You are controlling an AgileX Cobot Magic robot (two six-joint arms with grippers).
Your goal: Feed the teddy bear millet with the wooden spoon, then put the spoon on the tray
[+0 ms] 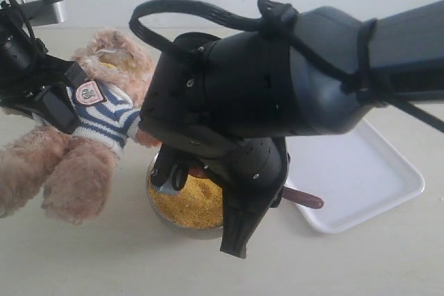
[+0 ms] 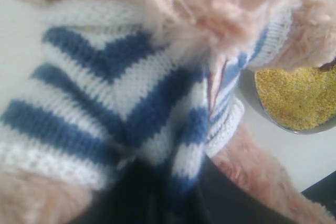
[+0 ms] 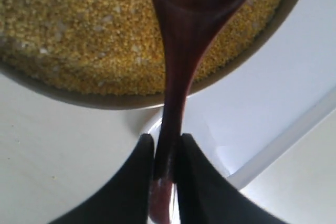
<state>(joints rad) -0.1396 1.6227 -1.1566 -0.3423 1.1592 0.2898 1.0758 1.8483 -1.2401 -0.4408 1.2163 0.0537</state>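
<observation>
The left gripper [image 2: 163, 195] is pinched tight into the navy-and-white striped shirt of the fluffy tan-pink teddy bear [image 1: 80, 171], holding it tilted just beside the round metal bowl [image 3: 105, 100] of fine yellow millet [image 3: 79, 35]. The right gripper [image 3: 167, 145] is clamped on the slim handle of the dark reddish-brown wooden spoon [image 3: 194, 19]. The spoon's round end sits over the grains, and its handle tip is above a corner of the flat white rectangular tray [image 1: 368, 171].

Pale table [image 1: 83, 261] under metal bowl [image 3: 79, 96] and white tray [image 1: 368, 171].
</observation>
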